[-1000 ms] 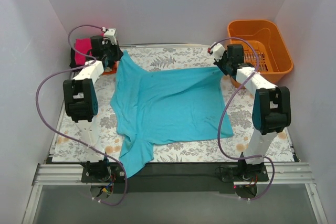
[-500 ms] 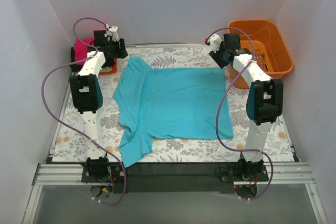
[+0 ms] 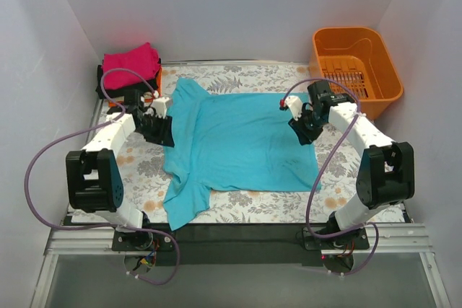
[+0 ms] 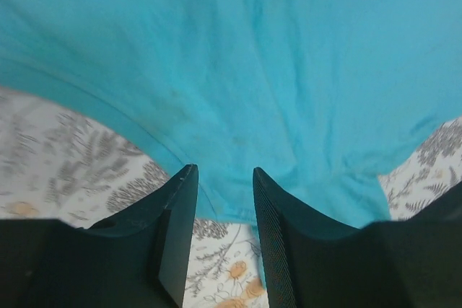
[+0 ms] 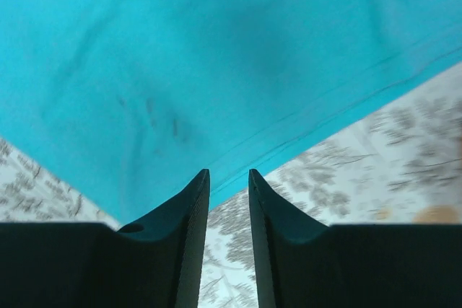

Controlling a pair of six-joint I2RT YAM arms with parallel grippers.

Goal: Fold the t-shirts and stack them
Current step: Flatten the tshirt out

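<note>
Teal t-shirt (image 3: 238,138): we see it spread flat over the middle of the bench (image 3: 346,178). One flap on its left side runs down to the near edge, and another points toward the far left corner.
Left tool (image 4: 224,178): it sits low at the shirt's left edge, about halfway along the bench's left side. Its fingers (image 4: 177,221) are spread with a clear gap and pinch nothing. Through the gap we see the teal hem and the flowered bench top.
Right tool (image 5: 228,178): it sits low at the shirt's right edge, toward the bench's right side. Its fingers (image 5: 191,221) stand a narrow gap apart with nothing between them. The hem crosses just ahead of the tips.
Folded t-shirts: we see a stack in the far left corner, apart from the teal one. The magenta-pink t-shirt (image 3: 130,61) lies on top and the black t-shirt (image 3: 105,83) lies under it. A sliver of orange t-shirt (image 3: 159,76) shows at the stack's right side.
Orange basket (image 3: 354,32): it stands at the far right corner, clear of the teal cloth.
</note>
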